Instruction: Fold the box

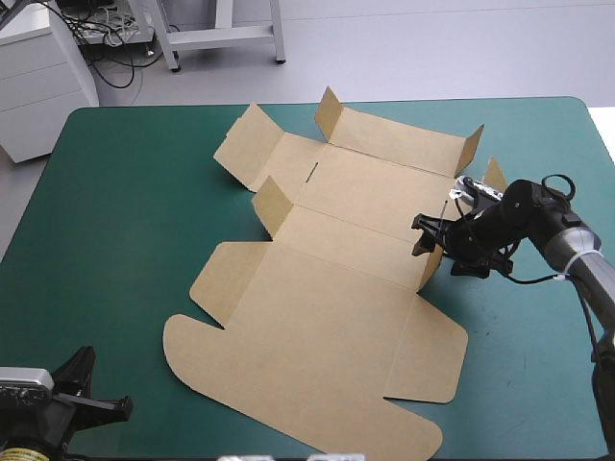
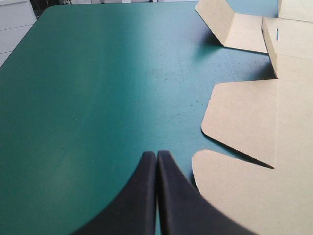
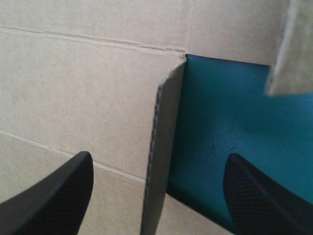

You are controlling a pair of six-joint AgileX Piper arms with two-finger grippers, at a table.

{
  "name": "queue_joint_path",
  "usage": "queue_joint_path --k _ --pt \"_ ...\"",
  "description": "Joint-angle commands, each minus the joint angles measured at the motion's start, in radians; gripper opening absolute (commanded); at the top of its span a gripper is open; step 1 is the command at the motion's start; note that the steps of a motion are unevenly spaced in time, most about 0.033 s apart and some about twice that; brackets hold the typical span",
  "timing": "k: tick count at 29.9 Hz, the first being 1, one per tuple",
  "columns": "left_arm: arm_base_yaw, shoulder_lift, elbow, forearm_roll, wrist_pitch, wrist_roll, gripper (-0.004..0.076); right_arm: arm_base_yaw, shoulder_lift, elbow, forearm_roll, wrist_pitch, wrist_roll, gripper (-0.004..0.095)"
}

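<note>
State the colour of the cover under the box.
The cover is teal-green, shown best in the high view.

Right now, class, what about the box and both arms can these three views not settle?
- High view: the right jaws cover the box flap they straddle; contact unclear.
- Left wrist view: the picture's edge cuts off most of the box.
- Right wrist view: the box outline runs out of frame.

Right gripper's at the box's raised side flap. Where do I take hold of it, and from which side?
Take the flap by its free edge, edge-on from the table's right side, as the right gripper is lined up. The flap stands nearly upright and thin between the open fingers, so one lands on each face.
</note>
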Motion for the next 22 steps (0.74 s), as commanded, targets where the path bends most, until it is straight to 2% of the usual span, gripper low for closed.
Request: queue_joint_path --k 1,3,5,6,7,9,10,14,22 --pt "0.002 0.017 -0.019 0.001 -0.073 0.0 -0.0032 0.002 -0.004 -0.035 0.068 -0.039 -0.032 0.0661" --pt "0.002 0.017 -0.019 0.001 -0.073 0.0 -0.0032 0.002 0.002 -0.035 0.079 -0.047 -0.043 0.0632" --pt "0.002 0.017 -0.019 0.001 -0.073 0.0 -0.0032 0.002 0.009 -0.037 0.079 -0.049 -0.041 0.056" --pt "0.002 0.017 -0.019 0.001 -0.073 0.0 -0.0032 0.002 0.012 -0.04 0.077 -0.035 -0.041 0.0483" --pt "0.002 0.017 -0.019 0.001 -0.073 0.0 -0.0032 0.002 0.014 -0.048 0.069 -0.02 -0.041 0.0365" --pt "0.002 0.017 -0.019 0.001 -0.073 0.0 -0.0032 0.002 0.024 -0.06 0.055 0.004 -0.048 0.0046" --pt "0.002 0.017 -0.019 0.001 -0.073 0.0 -0.0032 0.002 0.03 -0.069 0.052 0.015 -0.052 -0.0012" --pt "0.002 0.017 -0.019 0.001 -0.073 0.0 -0.0032 0.002 0.034 -0.104 0.064 0.034 -0.085 -0.0002" --pt "0.002 0.017 -0.019 0.001 -0.073 0.0 -0.0032 0.002 0.042 -0.204 0.02 0.149 -0.124 -0.0002"
